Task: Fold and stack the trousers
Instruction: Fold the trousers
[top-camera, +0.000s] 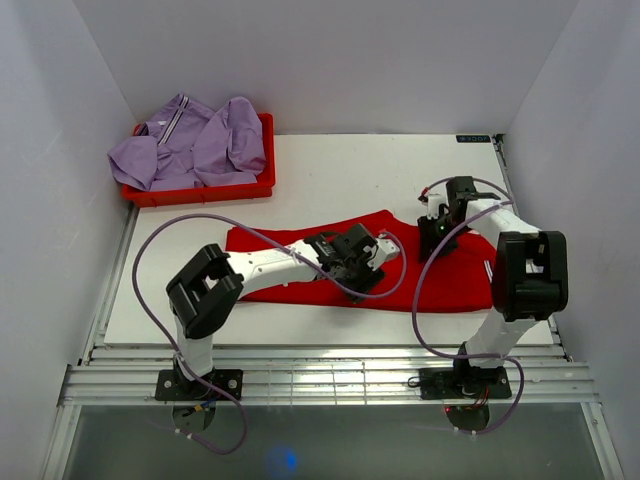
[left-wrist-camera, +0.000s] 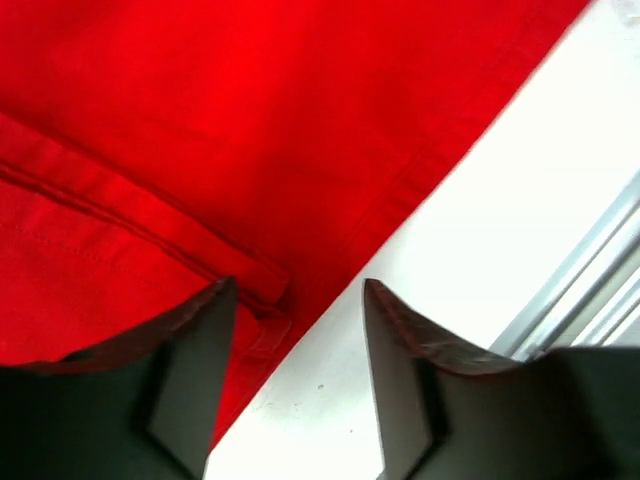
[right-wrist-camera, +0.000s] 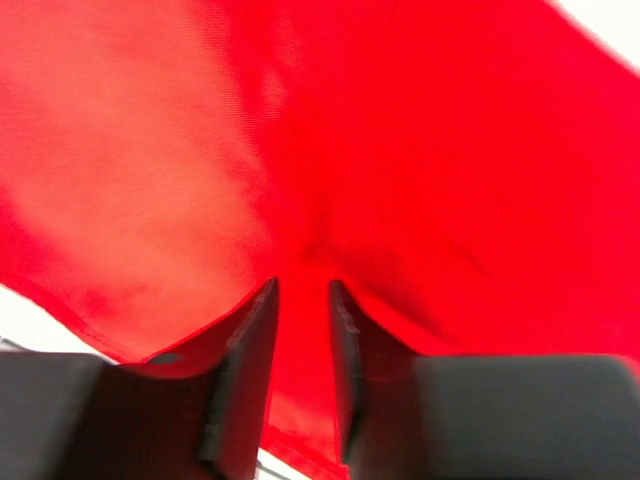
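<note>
Trousers (top-camera: 275, 242) lay long-axis left-right on the counter (top-camera: 350, 170); jaws of the right arm (top-camera: 525, 275) were parting over cloth toward the right end, those of the left arm (top-camera: 265, 265) gaped astride the near hem.

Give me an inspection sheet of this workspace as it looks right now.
Surface: white table, flat.
Job's things: red trousers spread across the near middle.
Clutter: red bin at far left, holding purple garments.
Grippers: left gripper open over the trousers' hem; right gripper slightly open and opening over the trousers.
Cables: purple cables loop off both arms.
Surroundings: white walls on three sides.
</note>
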